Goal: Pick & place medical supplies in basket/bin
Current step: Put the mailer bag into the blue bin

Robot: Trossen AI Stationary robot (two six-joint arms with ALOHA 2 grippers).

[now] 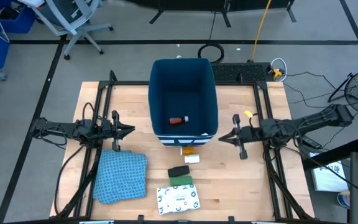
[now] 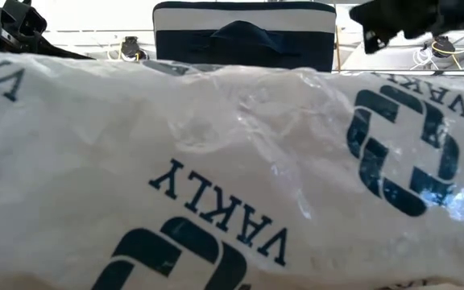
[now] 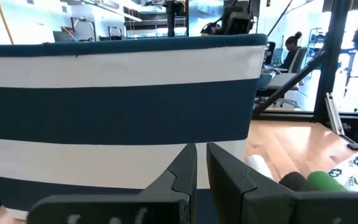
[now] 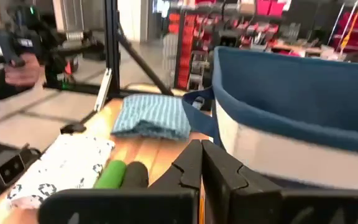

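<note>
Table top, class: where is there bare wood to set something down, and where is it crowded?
Bare wood lies between the packet and the right arm's frame, and left of the bin beyond the left gripper. Crowded: the strip below the bin, with white piece, black block, green block, beside the cloth.

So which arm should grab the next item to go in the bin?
Probably the right. The remaining items, the white piece, black block and green block, lie just in front of the bin, slightly nearer the right gripper than the left gripper. Both arms wait beside the bin, fingers shut and empty.
</note>
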